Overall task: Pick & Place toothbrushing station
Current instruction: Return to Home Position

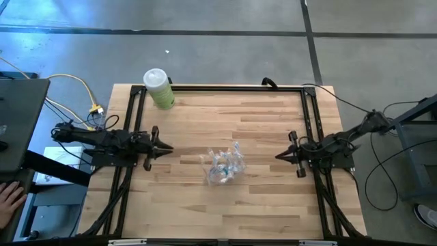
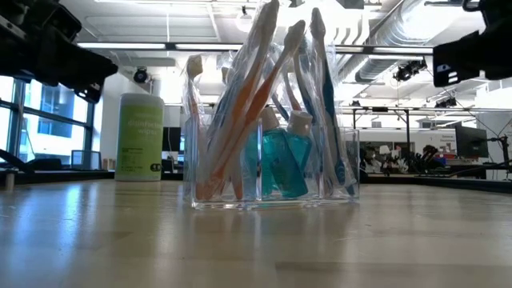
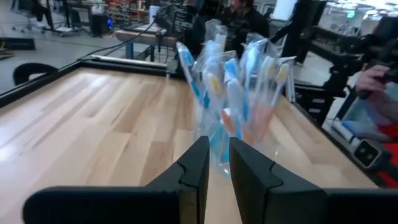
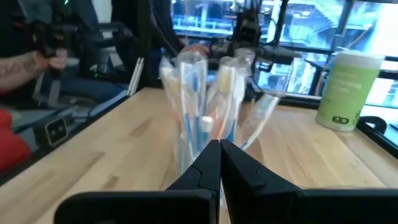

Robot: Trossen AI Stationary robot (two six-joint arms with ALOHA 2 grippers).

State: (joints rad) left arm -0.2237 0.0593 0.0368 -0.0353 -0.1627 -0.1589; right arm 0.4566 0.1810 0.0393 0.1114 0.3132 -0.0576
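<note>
The toothbrushing station (image 1: 224, 167) stands upright on its flat base in the middle of the wooden table: a clear plastic holder (image 2: 272, 188) with several wrapped toothbrushes, teal and orange, and two small teal bottles (image 2: 284, 164) inside. My left gripper (image 1: 169, 150) hovers level to the station's left, its fingers (image 3: 219, 155) a narrow gap apart with nothing between them. Level on the station's right, my right gripper (image 1: 278, 156) points at it with its fingertips (image 4: 220, 149) together. Neither touches the station.
A light-green bottle with a white cap (image 1: 158, 87) stands at the table's far left corner. A black rail frame (image 1: 218, 87) runs around the table's edges. A person's hand (image 1: 7, 198) rests off the table at the left; people sit beyond the table (image 4: 37, 62).
</note>
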